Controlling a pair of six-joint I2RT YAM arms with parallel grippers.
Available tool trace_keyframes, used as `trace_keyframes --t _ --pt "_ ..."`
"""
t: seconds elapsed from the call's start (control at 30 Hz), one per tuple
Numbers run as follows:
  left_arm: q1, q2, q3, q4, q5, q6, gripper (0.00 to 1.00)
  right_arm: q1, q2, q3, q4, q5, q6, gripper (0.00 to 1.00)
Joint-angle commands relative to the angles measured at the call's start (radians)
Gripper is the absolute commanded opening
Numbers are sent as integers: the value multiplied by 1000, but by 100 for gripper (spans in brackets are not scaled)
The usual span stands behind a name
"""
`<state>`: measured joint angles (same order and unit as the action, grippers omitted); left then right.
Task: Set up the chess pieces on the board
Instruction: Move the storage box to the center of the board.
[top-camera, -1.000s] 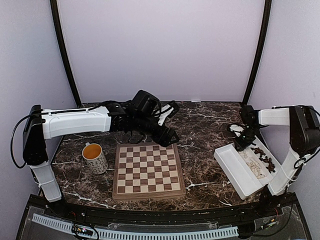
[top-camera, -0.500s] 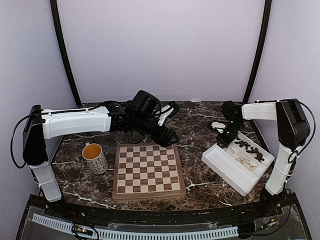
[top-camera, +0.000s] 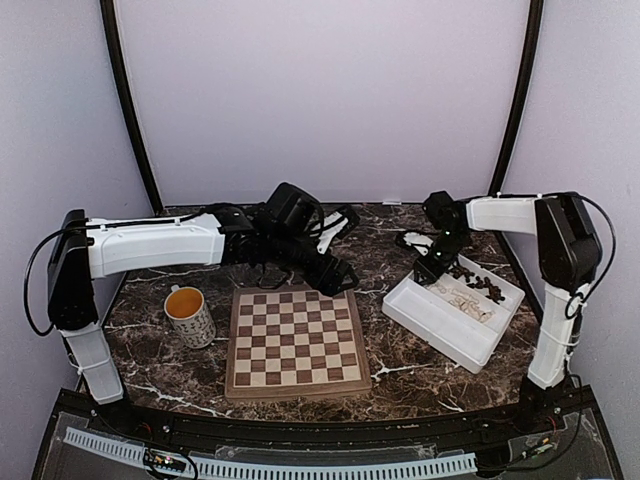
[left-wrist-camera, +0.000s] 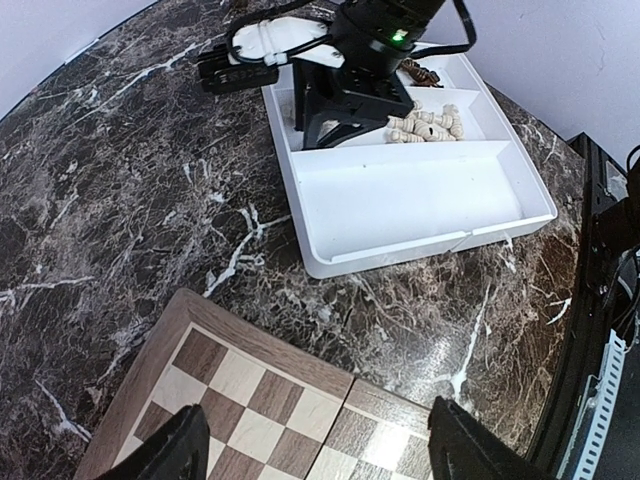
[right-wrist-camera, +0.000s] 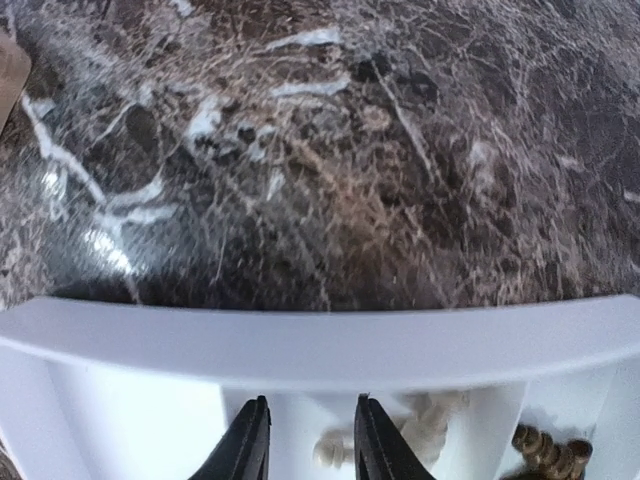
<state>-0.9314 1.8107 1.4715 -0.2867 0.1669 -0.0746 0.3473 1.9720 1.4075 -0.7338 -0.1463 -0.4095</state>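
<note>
The board (top-camera: 295, 340) lies at the table's front centre with no pieces on it; its far corner shows in the left wrist view (left-wrist-camera: 250, 400). The cream chess pieces (top-camera: 465, 298) and dark chess pieces (top-camera: 487, 287) lie in a white compartmented tray (top-camera: 430, 325). They also show in the left wrist view (left-wrist-camera: 425, 127) and the right wrist view (right-wrist-camera: 420, 425). My left gripper (top-camera: 335, 275) hovers open and empty over the board's far edge (left-wrist-camera: 315, 445). My right gripper (top-camera: 430, 268) reaches into the tray, its jaws in the cream pieces' compartment.
A mug (top-camera: 188, 313) with an orange inside stands left of the board. The tray's large compartment (left-wrist-camera: 400, 200) holds nothing. Dark marble table (top-camera: 400, 240) all round. Black frame posts stand at the back corners.
My right gripper has moved left towards the board, and the white tray with the pieces has slid left with it. The left arm has barely moved.
</note>
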Motion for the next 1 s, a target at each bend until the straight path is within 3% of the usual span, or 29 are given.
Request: trace_keyframes --t 0.0,0.17,0.47,0.7,0.97 --pt "2 -2 28 -10 2 2 78 -17 -199 -104 -28 33 -7 33" --pt "2 -1 31 -13 6 4 78 -82 -325 -266 -44 68 -32 30" --pt "3 -3 36 -16 14 4 78 -128 -442 -498 -50 184 -97 14" --pt "3 -5 36 -19 14 6 78 -110 -454 -511 -104 113 -129 9" --pt "3 -10 36 -18 7 8 78 58 -429 -470 -147 -31 -111 11"
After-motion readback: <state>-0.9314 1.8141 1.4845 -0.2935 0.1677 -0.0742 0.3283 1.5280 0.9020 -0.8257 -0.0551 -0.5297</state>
